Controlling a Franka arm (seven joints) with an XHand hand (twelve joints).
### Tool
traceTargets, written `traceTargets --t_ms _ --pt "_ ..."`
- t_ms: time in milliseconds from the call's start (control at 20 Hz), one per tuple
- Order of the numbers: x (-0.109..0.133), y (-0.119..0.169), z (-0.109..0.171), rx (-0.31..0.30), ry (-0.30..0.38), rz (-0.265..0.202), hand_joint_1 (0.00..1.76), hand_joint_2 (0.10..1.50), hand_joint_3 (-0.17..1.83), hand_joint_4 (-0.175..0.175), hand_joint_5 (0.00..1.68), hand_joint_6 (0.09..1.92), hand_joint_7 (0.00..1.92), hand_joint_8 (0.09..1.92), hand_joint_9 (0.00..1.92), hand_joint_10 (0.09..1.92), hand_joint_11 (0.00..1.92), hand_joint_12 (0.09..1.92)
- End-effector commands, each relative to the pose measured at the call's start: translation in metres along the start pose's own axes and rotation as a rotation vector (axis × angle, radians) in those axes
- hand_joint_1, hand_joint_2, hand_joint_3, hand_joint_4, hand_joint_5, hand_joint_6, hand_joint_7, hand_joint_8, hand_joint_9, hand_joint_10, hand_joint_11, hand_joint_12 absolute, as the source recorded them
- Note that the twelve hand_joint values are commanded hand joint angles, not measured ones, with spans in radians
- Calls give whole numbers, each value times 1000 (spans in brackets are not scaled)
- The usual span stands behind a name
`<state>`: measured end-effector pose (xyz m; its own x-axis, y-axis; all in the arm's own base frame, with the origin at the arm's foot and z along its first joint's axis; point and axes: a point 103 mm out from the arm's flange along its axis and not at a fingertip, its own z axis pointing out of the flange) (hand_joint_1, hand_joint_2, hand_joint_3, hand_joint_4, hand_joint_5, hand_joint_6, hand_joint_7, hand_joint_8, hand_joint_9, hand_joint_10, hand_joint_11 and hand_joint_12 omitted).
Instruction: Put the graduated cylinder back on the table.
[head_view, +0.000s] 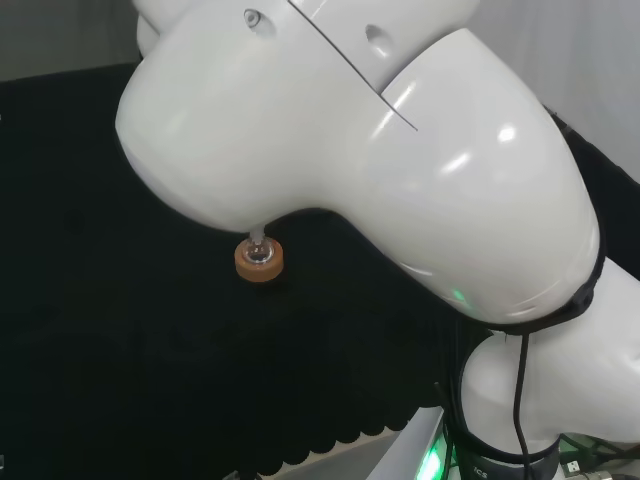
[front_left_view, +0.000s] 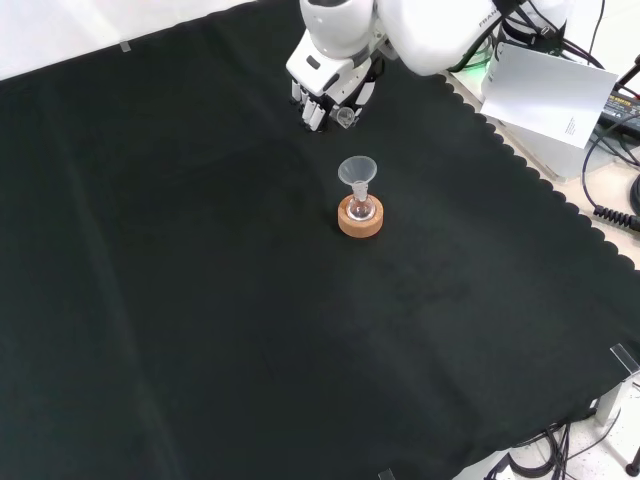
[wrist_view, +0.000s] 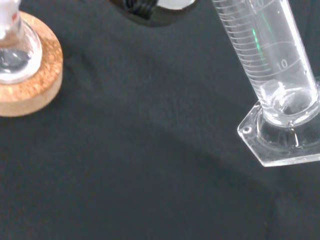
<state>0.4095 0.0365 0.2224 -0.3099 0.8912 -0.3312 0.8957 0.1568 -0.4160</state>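
Note:
The clear graduated cylinder (wrist_view: 272, 75) with its six-sided foot (wrist_view: 280, 142) stands upright close to the palm in the wrist view. I cannot tell whether the foot touches the black cloth. In the front view the hand (front_left_view: 325, 90) is at the top, its fingers (front_left_view: 312, 110) curled downward, with the cylinder (front_left_view: 346, 117) showing as a small clear piece beside them. The hand looks shut on the cylinder. A blurred dark part of the hand (wrist_view: 145, 10) shows in the wrist view.
A small flask carrying a clear funnel (front_left_view: 357, 172) sits on a cork ring (front_left_view: 360, 218) just in front of the hand in the front view, cork ring (head_view: 258, 261) (wrist_view: 35, 80). The arm's big white link (head_view: 380, 150) spans the head view. A white sheet (front_left_view: 545, 95) lies off the cloth.

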Motion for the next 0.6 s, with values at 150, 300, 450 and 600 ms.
traceTargets --t_ms 150,300,450,600 --pt "1 10 -5 -41 59 -16 1187 1125 12 -175 956 1060 1079 741 1438 87 1238 724" --pt "-1 19 -8 -61 97 -23 1157 1122 20 -175 963 1055 1178 483 1438 87 1242 716" --pt "-3 30 -11 -93 133 -35 1153 1119 28 -175 960 1060 1211 403 1438 87 1244 711" --pt "-7 47 -15 -134 183 -46 1153 1118 31 -175 960 1060 1217 389 1438 87 1244 710"
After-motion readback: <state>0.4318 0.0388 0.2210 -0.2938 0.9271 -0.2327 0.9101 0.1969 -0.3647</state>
